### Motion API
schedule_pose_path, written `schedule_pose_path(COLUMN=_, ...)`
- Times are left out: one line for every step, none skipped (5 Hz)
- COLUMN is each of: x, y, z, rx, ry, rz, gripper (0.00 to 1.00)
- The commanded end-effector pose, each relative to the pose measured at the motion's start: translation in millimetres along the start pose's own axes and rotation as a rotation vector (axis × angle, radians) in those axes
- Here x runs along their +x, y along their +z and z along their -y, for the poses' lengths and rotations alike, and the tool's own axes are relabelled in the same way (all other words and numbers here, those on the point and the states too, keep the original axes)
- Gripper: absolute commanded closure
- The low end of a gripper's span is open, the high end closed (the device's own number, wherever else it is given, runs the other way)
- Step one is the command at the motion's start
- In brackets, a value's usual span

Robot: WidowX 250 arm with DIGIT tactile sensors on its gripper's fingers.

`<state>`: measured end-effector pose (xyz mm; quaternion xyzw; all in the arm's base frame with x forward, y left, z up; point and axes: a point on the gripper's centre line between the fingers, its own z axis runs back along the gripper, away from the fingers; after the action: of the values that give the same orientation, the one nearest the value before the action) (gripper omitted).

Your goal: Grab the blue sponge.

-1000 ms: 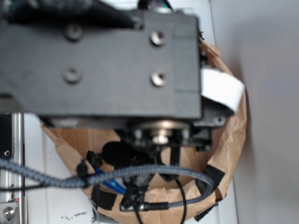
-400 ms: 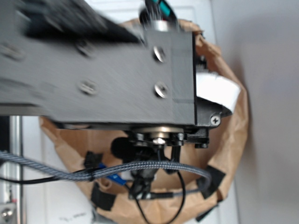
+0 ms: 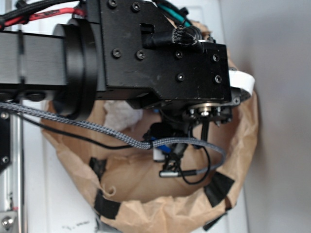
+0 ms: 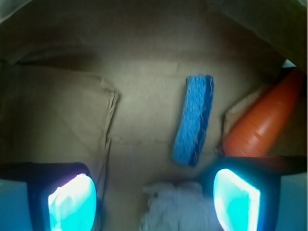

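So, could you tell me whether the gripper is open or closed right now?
Open: in the wrist view the gripper has its two fingers far apart, holding nothing, with the blue sponge lying ahead.

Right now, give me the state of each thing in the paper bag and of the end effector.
blue sponge: lying free on the bag floor, ungrasped.
carrot toy: lying tilted against the bag wall.
white paper ball: crumpled, between the fingers.
end effector: open, above the bag floor.
paper bag: open-topped.

Sponge (image 4: 194,120) left of carrot (image 4: 262,122), beyond paper ball (image 4: 175,207).
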<state>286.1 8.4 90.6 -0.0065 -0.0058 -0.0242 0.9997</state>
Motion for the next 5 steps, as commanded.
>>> schedule_pose_path(x=-4.3, y=-16.0, z=-8.6, rx=-0.048, ry=0.008, rz=0.088, gripper=0.0)
schedule_pose_path(x=-6.5, y=-9.8, z=-8.7, rx=-0.078, ry=0.024, rz=0.081, gripper=0.0)
schedule_pose_path(x=-6.3, y=-8.4, z=-8.8, rx=-0.072, ry=0.044, rz=0.085, gripper=0.0)
schedule_pose_path(x=-4.4, y=-19.1, z=-9.1, rx=-0.034, ry=0.058, rz=0.113, gripper=0.0)
schedule_pose_path(x=-5.6, y=-26.2, z=-13.1, rx=-0.012, ry=0.038, rz=0.148, gripper=0.0)
